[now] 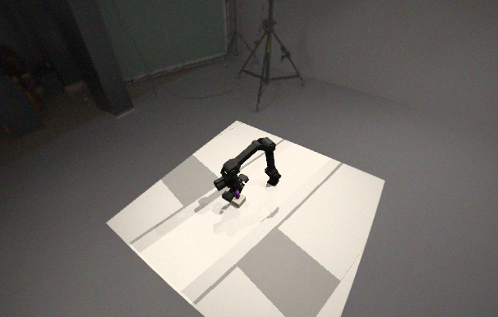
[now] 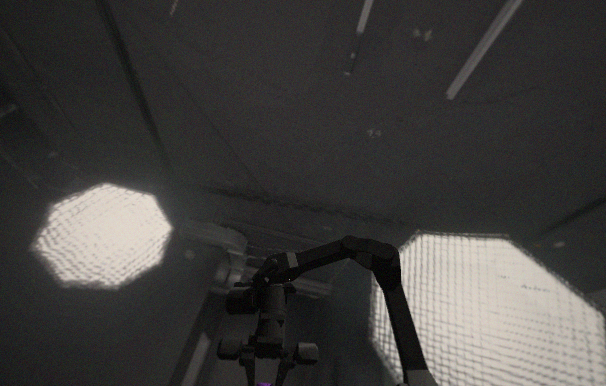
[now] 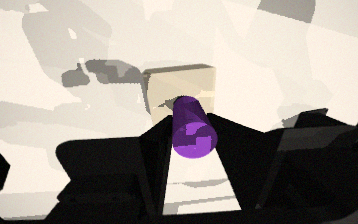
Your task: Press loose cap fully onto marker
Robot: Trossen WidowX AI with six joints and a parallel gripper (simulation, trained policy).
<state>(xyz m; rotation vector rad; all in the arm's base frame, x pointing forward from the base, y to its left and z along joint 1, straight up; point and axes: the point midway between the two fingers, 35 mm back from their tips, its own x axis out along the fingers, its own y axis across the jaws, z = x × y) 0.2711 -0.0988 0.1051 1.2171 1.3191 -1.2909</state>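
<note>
The beige holder block (image 1: pixel 241 204) (image 3: pixel 165 87) sits on the table. The purple cap (image 1: pixel 237 192) (image 2: pixel 264 384) (image 3: pixel 195 140) stands upright over the block, its closed top toward the wrist camera and its lower end close to the block's top. The marker cannot be made out beneath it; the cap hides it, and whether the cap is fully seated cannot be told. My gripper (image 1: pixel 237 194) (image 3: pixel 189 118) is pointing down, its fingers closed on either side of the cap and squeezing it.
The white table top (image 1: pixel 316 205) has grey patches and shadows across it. The arm's base (image 1: pixel 273 178) stands behind the block to the right. A light stand (image 1: pixel 267 62) stands on the floor beyond the table.
</note>
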